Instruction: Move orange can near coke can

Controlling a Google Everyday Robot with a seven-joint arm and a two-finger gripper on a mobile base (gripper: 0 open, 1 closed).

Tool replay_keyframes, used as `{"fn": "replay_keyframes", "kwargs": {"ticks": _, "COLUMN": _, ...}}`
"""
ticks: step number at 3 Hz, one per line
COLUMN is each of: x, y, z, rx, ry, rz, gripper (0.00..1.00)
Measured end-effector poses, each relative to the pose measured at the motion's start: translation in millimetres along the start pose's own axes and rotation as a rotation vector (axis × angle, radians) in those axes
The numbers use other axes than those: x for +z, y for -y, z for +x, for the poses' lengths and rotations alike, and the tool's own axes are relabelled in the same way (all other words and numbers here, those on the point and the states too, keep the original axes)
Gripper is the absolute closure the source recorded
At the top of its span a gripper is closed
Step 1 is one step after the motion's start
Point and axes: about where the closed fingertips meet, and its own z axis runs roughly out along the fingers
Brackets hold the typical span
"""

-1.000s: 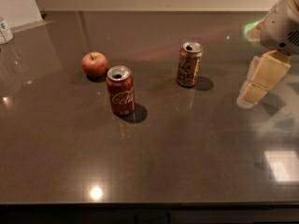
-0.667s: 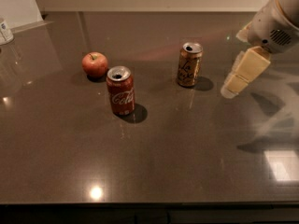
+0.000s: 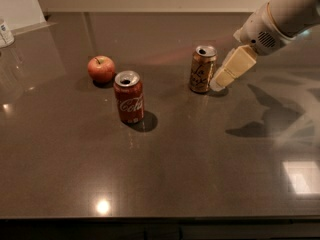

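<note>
The orange can (image 3: 202,69) stands upright on the dark table (image 3: 165,169), right of centre. The coke can (image 3: 128,97), red with white script, stands upright to its left and a little nearer to me. The gripper (image 3: 220,83) hangs from the white arm at the upper right; its cream fingers point down and left, and the tip is right beside the orange can's right side, well above the table. It holds nothing that I can see.
A red apple (image 3: 101,69) sits just behind and left of the coke can. A white object (image 3: 5,33) stands at the far left edge. The table's front edge runs along the bottom.
The arm has swung left and down, bringing the gripper from well right of the orange can to right beside it. The cans and the apple have not moved.
</note>
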Motion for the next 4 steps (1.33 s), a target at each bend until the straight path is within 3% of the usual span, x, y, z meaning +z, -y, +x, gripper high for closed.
{"fn": "replay_keyframes", "kwargs": {"ticks": 2, "x": 38.8, "y": 26.1, "z": -18.6, "rx": 0.021, "ry": 0.080, "rz": 0.007, "gripper": 0.00}}
{"fn": "replay_keyframes", "kwargs": {"ticks": 3, "x": 53.5, "y": 40.3, "z": -17.3, "rx": 0.034, "ry": 0.084, "rz": -0.005, "gripper": 0.01}}
{"fn": "replay_keyframes", "kwargs": {"ticks": 4, "x": 59.2, "y": 45.9, "z": -14.2, "rx": 0.045, "ry": 0.082, "rz": -0.021, "gripper": 0.22}}
